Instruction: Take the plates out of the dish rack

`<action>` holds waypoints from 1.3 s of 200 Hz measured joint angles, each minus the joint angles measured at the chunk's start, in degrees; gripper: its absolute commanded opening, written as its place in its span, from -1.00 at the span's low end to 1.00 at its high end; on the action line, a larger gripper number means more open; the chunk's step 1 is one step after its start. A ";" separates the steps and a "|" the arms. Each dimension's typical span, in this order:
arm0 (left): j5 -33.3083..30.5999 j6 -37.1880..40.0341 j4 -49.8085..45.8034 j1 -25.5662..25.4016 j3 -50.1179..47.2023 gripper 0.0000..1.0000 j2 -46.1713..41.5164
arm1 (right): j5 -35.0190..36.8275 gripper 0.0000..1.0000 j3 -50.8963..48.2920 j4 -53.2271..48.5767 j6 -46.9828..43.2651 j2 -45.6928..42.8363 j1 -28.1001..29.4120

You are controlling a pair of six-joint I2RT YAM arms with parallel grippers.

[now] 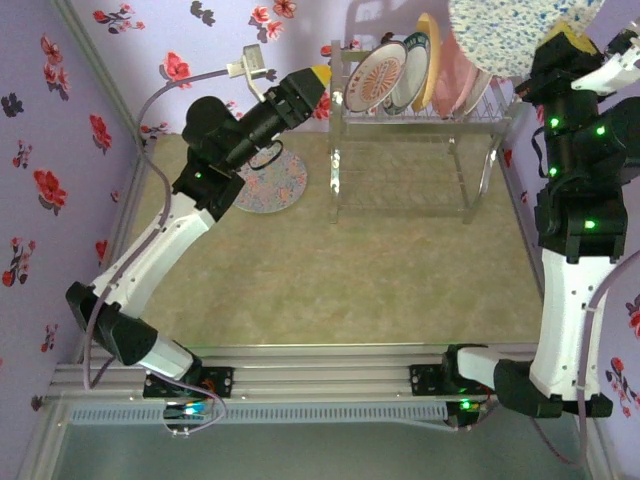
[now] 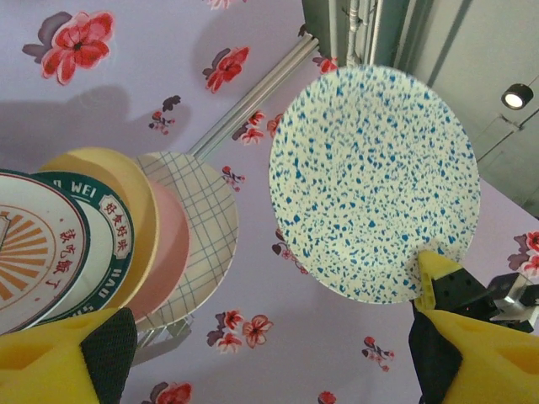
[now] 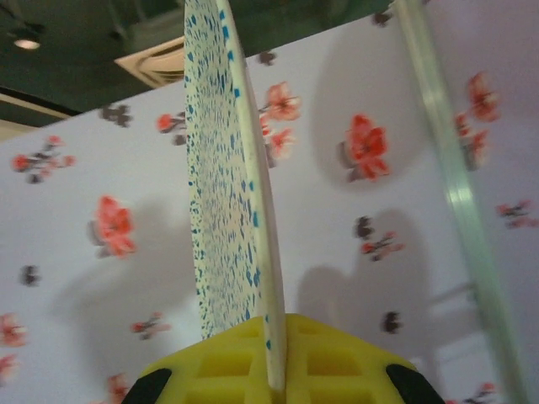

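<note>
The dish rack (image 1: 470,120) stands at the back of the table on tall legs. In it stand an orange-patterned plate (image 1: 375,78), a teal-rimmed one (image 1: 412,68), a yellow one (image 1: 428,55) and a pink one (image 1: 457,82). My right gripper (image 1: 566,40) is shut on the rim of a cream, blue-speckled plate (image 1: 515,35), held high above the rack's right end. The right wrist view shows that plate (image 3: 226,185) edge-on between my right gripper's (image 3: 280,380) yellow fingers. My left gripper (image 1: 320,78) is open and empty just left of the rack. The left wrist view looks up at the speckled plate (image 2: 375,181) and the racked plates (image 2: 126,244).
A patterned plate (image 1: 272,185) lies flat on the table under my left forearm. Floral walls close in the back and both sides. A checked plate (image 2: 206,223) stands last in the rack row. Bare green tabletop (image 1: 350,270) stretches in front of the rack.
</note>
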 measured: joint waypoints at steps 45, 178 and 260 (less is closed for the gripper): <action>0.24 -2.89 -0.11 -0.04 1.77 0.71 2.14 | -10.60 -1.00 0.90 0.35 12.66 5.33 2.38; -1.88 -4.76 -5.86 0.02 2.58 0.44 2.82 | -16.11 -1.00 1.01 -3.28 21.40 11.96 12.98; -10.82 -4.39 -17.86 0.02 -2.25 0.51 -4.35 | -15.54 -1.00 3.13 -9.16 19.28 12.17 13.55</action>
